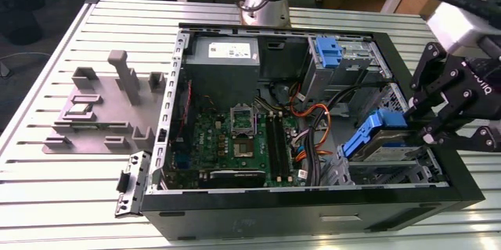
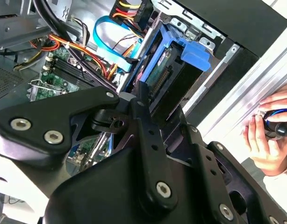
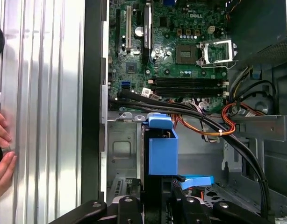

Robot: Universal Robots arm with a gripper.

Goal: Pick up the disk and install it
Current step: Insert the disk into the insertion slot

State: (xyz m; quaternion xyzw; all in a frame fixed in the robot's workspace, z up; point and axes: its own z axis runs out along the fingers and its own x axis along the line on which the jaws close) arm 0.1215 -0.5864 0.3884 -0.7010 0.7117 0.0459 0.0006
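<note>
The disk [image 1: 381, 139], a silver drive in a blue plastic carrier, stands tilted in the drive bay at the front corner of the open computer case [image 1: 313, 200], on the exterior view's right. My gripper [image 1: 427, 134] reaches in from the right and is shut on the disk's outer end. In the first wrist view the blue carrier [image 3: 162, 151] shows edge-on, running away from my gripper [image 3: 155, 204] into the grey bay. The second wrist view shows the disk's connector edge [image 2: 163, 74] just beyond my black fingers [image 2: 142, 105].
A tall blue bracket with a grey cage [image 1: 330, 54] stands at the case's back right. Black and orange cables [image 3: 213, 126] cross beside the bay, next to the motherboard [image 1: 239, 138]. A grey fixture [image 1: 102, 103] sits on the slatted table. A person's hand [image 2: 269, 135] rests outside the case.
</note>
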